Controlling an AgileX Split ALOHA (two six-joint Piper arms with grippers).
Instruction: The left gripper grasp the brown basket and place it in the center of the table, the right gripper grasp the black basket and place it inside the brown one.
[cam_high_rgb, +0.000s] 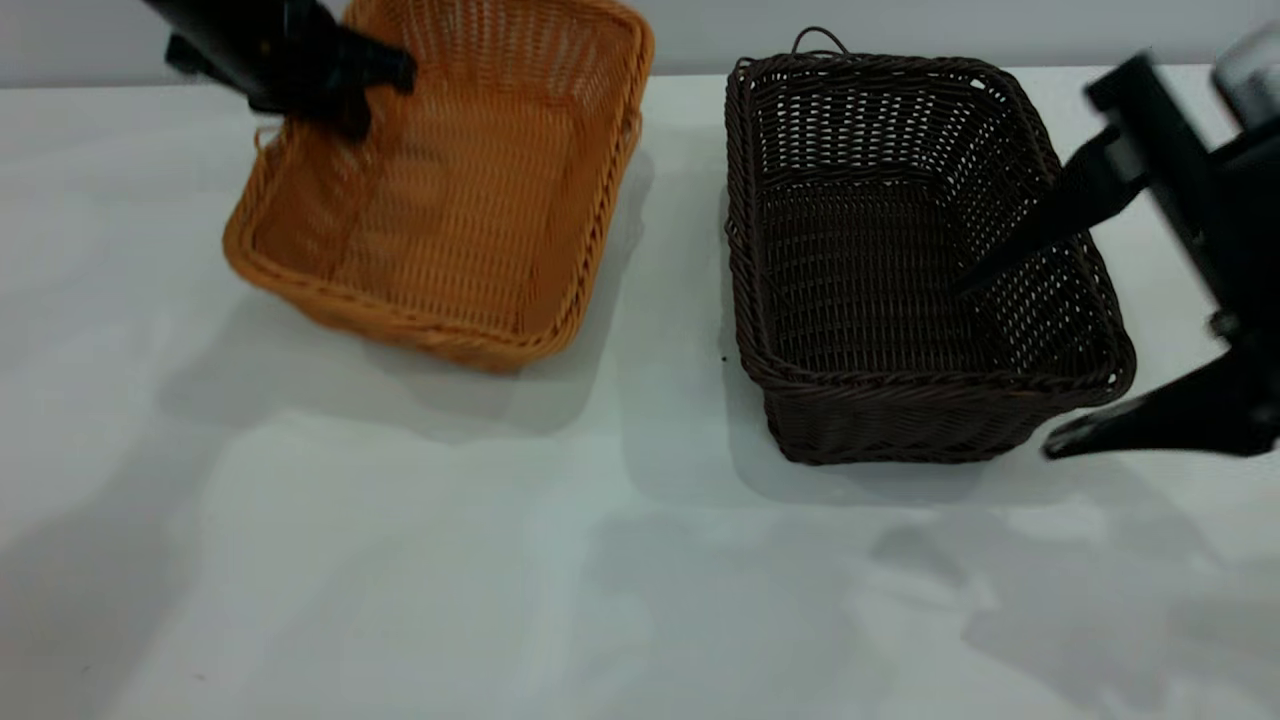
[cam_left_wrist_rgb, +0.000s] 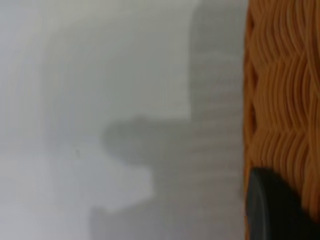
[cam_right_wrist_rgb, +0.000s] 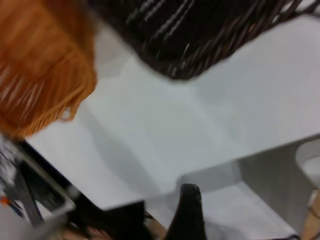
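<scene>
While the near stretch of the table (cam_high_rgb: 420, 580) is crossed only by shadows, the black basket (cam_high_rgb: 900, 270) is seen standing flat on it, and it serves here as the landmark. The right gripper (cam_high_rgb: 1010, 350) is spread wide at that basket's right side: one dark finger is reached over the rim into the basket's interior, and the other is held outside, low beside the front right corner. Nothing is gripped between them. In the right wrist view the black basket's (cam_right_wrist_rgb: 200, 35) braided rim is shown above the pale table (cam_right_wrist_rgb: 210, 130), with the brown basket (cam_right_wrist_rgb: 40, 65) to its left.

To the left of the black basket, and clearly apart from it, the brown basket (cam_high_rgb: 450, 190) is seen tilted, its far left corner raised and its near edge low over a broad shadow. The left gripper (cam_high_rgb: 345, 100) is placed at that raised corner, farthest from the black basket. Its fingers are closed on the rim. In the left wrist view one dark fingertip (cam_left_wrist_rgb: 272, 207) is pressed against the brown basket's (cam_left_wrist_rgb: 282, 90) woven wall, beside the table (cam_left_wrist_rgb: 100, 100).
</scene>
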